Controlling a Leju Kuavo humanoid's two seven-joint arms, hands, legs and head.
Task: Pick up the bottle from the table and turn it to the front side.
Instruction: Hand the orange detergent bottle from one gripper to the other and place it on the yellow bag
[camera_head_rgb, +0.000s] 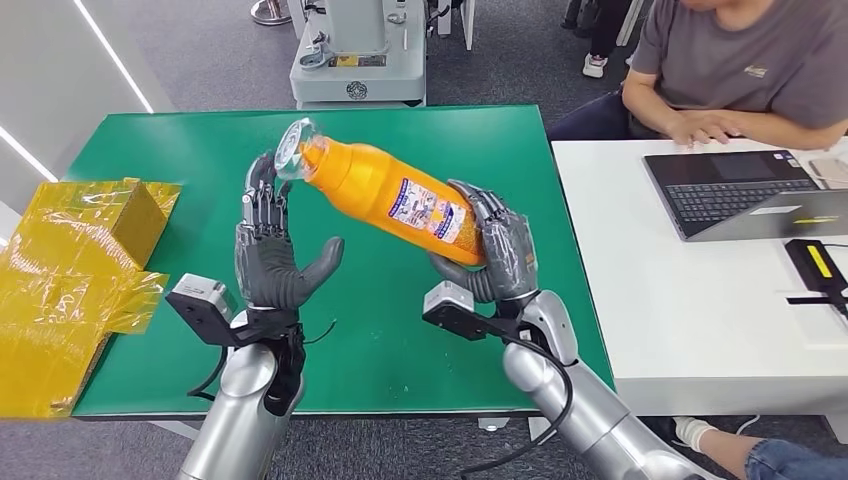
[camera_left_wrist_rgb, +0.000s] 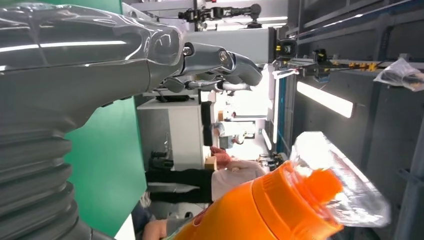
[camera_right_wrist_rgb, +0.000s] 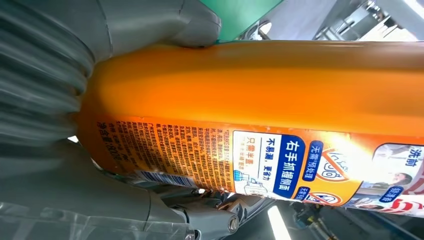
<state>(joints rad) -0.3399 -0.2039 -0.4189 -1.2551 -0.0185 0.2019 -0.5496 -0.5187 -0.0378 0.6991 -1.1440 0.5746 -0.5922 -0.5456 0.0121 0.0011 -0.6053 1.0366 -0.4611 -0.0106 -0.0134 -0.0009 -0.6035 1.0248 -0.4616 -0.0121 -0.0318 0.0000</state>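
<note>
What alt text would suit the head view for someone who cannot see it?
The robot's right hand holds an orange bottle tilted above a green table, while its left hand is raised open near the bottle's clear cap. A person sits at a laptop.

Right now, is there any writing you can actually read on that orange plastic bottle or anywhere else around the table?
"右手抓握侧面": white characters on the blue panel of the label on the orange plastic bottle held by the right hand.
"只需半盖": white box beside that panel.
"不易漏" and "更省力": same box.
"无需预处理": blue pill on the label.
Fine print and barcode: too small to read.
Laptop keys and grey shirt logo: too blurred to read.
</note>
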